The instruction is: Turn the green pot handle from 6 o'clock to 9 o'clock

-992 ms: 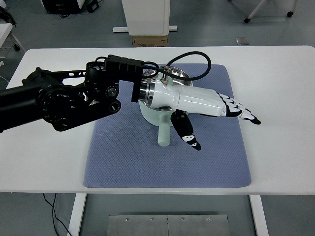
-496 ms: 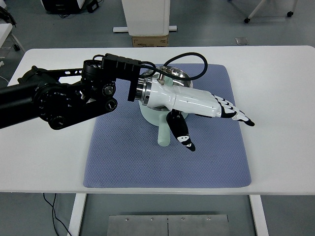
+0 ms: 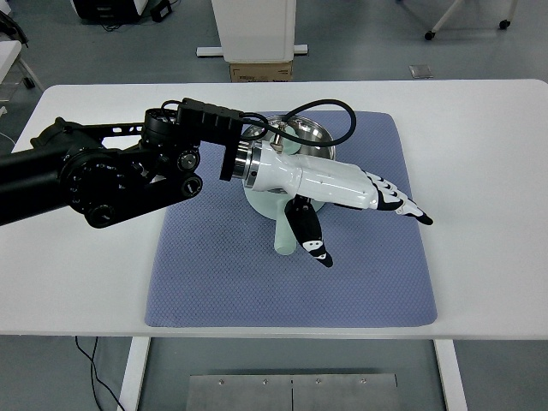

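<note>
The pale green pot (image 3: 264, 202) sits on the blue-grey mat (image 3: 223, 274), mostly hidden under my left hand (image 3: 364, 223). Its metal lid (image 3: 304, 133) shows behind the wrist. The pot's handle (image 3: 283, 235) points toward the near edge, at about 6 o'clock. My left arm comes in from the left, and the white hand lies flat over the pot with its fingers (image 3: 402, 204) stretched out to the right. The thumb (image 3: 310, 240) hangs down just right of the handle, close beside it. The hand is open and holds nothing.
The white table (image 3: 488, 171) carries only the mat and pot. A black cable (image 3: 342, 116) loops over the wrist above the lid. Beyond the far edge stand a white cabinet base and a cardboard box (image 3: 260, 71) on the floor.
My left hand has drawn back slightly to the left and sunk a little lower. The thumb has moved closer to the handle. The pot and handle have not moved.
</note>
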